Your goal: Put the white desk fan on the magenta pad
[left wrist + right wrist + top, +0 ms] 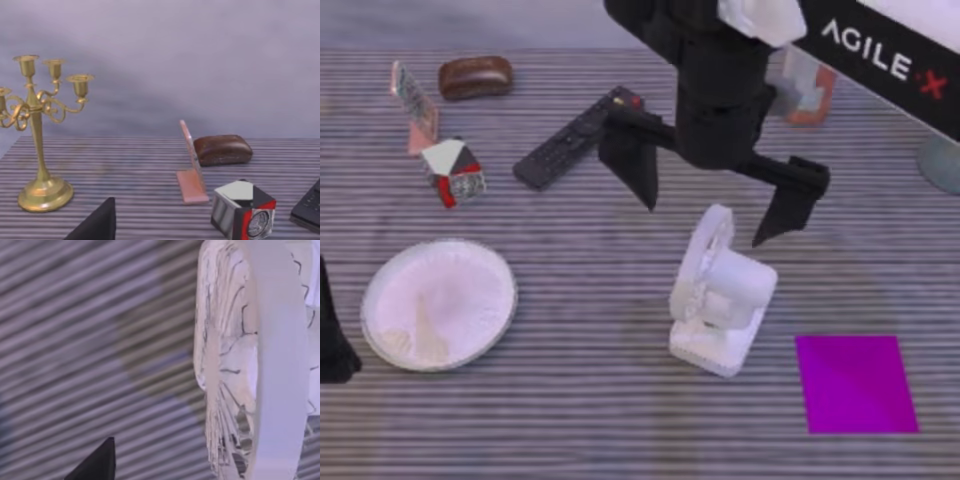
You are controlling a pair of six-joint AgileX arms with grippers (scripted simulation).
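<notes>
Your right hand (705,222) hangs over the middle of the counter (620,440) with its two dark fingers spread wide, gripping nothing. One finger (635,165) sits just beside the remote, the other (788,200) toward the right; the upper rim of the white desk fan (720,290) lies between their tips. Whether either finger touches the grille, you cannot tell from above. In the right wrist view the fan's round grille (250,365), seen nearly edge-on, fills the right part of the picture at close range, with a dark fingertip (97,462) at the lower edge and striped counter behind.

The fan stands upright on its rectangular base near the counter's centre, grille turned toward the left. The magenta pad (857,383) lies flat to the right of the fan's base, near it but apart, with nothing on it.

Farther out, a black remote (570,140) lies at a slant to the left of the right hand. To the left sit a red, white and grey cube (453,170), a pink stand (415,110) and a brown loaf-like object (475,76). A round white plate (438,303) rests at the front left.

Your left arm is parked at the left edge of the counter; its hand (332,345) shows only as a dark shape, and you cannot tell whether it is open or closed. Its wrist view shows a brass candelabrum (37,130).
</notes>
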